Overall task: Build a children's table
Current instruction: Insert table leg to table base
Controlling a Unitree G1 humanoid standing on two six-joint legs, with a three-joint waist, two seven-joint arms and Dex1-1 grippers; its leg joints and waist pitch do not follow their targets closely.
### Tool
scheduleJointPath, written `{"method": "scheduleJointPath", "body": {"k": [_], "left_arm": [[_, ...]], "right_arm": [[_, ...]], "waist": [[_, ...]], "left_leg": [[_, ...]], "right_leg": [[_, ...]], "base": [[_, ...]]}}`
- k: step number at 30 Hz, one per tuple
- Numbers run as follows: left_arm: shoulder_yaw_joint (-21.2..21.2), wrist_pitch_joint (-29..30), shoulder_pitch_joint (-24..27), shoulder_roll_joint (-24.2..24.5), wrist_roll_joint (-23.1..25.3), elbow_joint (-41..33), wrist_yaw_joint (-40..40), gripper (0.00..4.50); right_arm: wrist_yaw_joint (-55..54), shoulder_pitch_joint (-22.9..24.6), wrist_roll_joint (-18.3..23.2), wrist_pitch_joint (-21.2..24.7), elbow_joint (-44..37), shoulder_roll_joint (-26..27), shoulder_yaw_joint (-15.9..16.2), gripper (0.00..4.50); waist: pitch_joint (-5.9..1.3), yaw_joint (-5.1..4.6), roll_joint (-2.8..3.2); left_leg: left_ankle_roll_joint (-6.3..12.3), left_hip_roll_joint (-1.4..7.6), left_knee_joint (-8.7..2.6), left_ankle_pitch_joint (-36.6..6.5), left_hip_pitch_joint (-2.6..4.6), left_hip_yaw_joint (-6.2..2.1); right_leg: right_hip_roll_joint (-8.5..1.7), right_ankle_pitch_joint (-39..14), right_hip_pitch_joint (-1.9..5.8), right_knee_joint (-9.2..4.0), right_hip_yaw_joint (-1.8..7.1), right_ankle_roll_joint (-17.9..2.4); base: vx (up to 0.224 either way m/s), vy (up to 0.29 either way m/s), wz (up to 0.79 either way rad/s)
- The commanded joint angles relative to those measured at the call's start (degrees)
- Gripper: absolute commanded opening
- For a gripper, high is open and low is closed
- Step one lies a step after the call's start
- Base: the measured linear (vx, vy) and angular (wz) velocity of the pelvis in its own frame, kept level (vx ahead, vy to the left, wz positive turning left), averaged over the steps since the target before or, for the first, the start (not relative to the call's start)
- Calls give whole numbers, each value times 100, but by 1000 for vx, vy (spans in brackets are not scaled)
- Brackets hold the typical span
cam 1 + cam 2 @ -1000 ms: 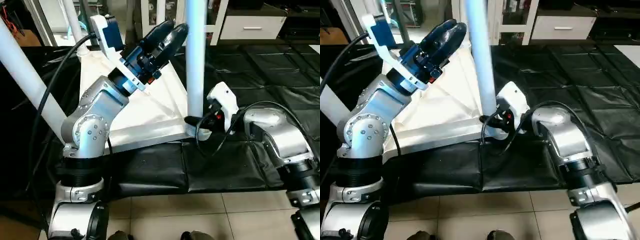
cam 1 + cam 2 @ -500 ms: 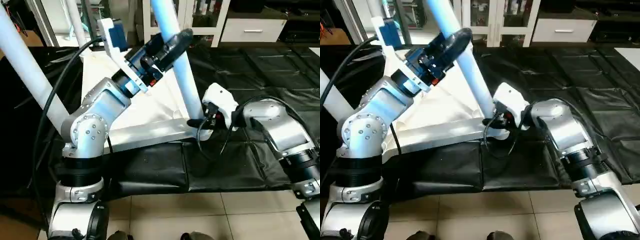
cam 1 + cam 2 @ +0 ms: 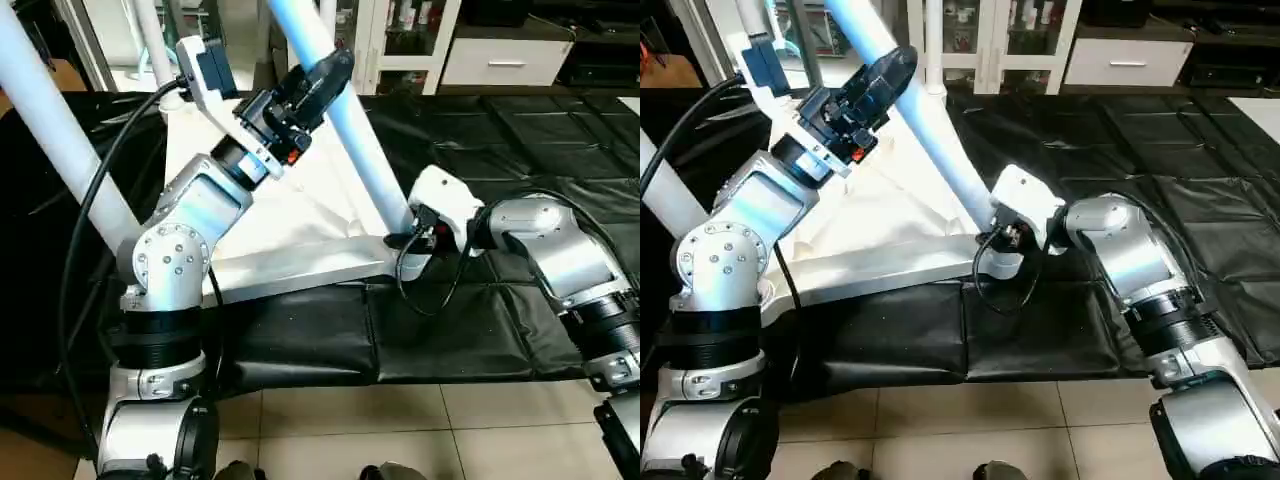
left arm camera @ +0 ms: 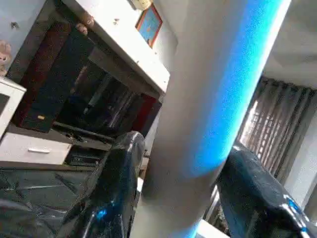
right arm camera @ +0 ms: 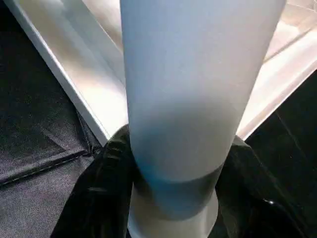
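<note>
Item: children's table, part-built, lying upside down on the black-covered table.
Top: white plastic square top [image 3: 290,235], underside up, near edge toward the robot.
Leg in hand: white tapered leg [image 3: 345,135], foot at the near right corner socket [image 3: 1002,262], leaning away and to the robot's left, not upright.
Other legs: one long leg [image 3: 50,125] rises at the left; a thinner one [image 3: 150,45] shows at the far corner.
Left gripper [image 3: 322,80]: fingers straddle the leg high on its shaft; the wrist view shows a black finger [image 4: 116,188] on each side, closed against the tube.
Right gripper [image 5: 173,198]: fingers clasp the leg low down, just above the socket.
Handling, judged: hollow plastic, likely light and stiff; smooth round wall, likely slippery, apt to turn or slide in the fingers.
Hold points, judged: low grip steers the foot into the socket; high grip gives leverage to stand it straight.
Risk, judged: a tilted leg may bind in the socket; the light top may shift under push.
</note>
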Motion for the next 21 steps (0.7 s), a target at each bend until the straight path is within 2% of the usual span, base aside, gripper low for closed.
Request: {"method": "scheduleJointPath", "body": {"k": [1, 3, 6, 13, 15, 18, 19, 20, 21], "left_arm": [[-82, 74, -102, 17, -12, -29, -12, 213], [-87, 76, -103, 22, -11, -28, -13, 210], [-85, 98, -112, 48, -22, -48, 8, 182], [-34, 23, -151, 54, 31, -45, 145, 171], [-11, -19, -165, 60, 56, -32, 185, 170], [5, -61, -173, 68, 74, -20, 226, 168], [7, -112, -182, 80, 138, -5, 269, 166], [6, -127, -183, 83, 158, -2, 281, 162], [-7, -262, -189, 104, 325, 21, 367, 159]], "right_arm": [[-13, -76, -30, -163, 22, 19, 15, 188], [-21, -84, -20, -171, 36, 32, 1, 188], [7, -103, 9, -206, 69, 74, -55, 188], [-3, -141, 72, -324, 176, 168, -177, 188], [-28, -143, 96, -343, 187, 186, -212, 244], [-29, -135, 129, -351, 181, 216, -264, 265], [-49, -118, 177, -370, 180, 237, -325, 294], [-63, -113, 186, -376, 179, 243, -341, 301], [-100, -84, 234, -393, 176, 264, -411, 305]], "waist": [[-580, 5, -48], [-582, -2, -59], [-588, 0, -47], [-595, -4, -35], [-587, -4, -19], [-588, -9, -24], [-591, -6, -24], [-589, -6, -23], [-590, -7, -20]], "left_leg": [[356, 23, -300, -674, 60, -7], [354, 21, -299, -682, 58, -8], [353, 17, -296, -629, 50, -18], [353, 25, -298, -638, 56, -28], [334, 24, -302, -693, 63, -30], [314, 20, -299, -696, 57, -30], [305, 23, -299, -697, 63, -32], [305, 22, -299, -697, 63, -31], [310, 27, -303, -700, 62, -38]], "right_leg": [[-258, -910, 445, -392, 182, -1227], [-252, -892, 449, -393, 179, -1219], [-252, -804, 460, -379, 175, -1253], [-256, -630, 465, -362, 166, -1354], [-253, -701, 461, -369, 165, -1344], [-253, -725, 465, -371, 168, -1313], [-254, -731, 463, -373, 165, -1318], [-253, -726, 461, -372, 166, -1323], [-252, -707, 461, -371, 164, -1331]], "base": [[0, 0, 0], [0, 0, 0], [0, 0, 0], [0, 0, 0], [0, 0, 0], [0, 0, 0], [0, 0, 0], [0, 0, 0], [0, 0, 0]]}}
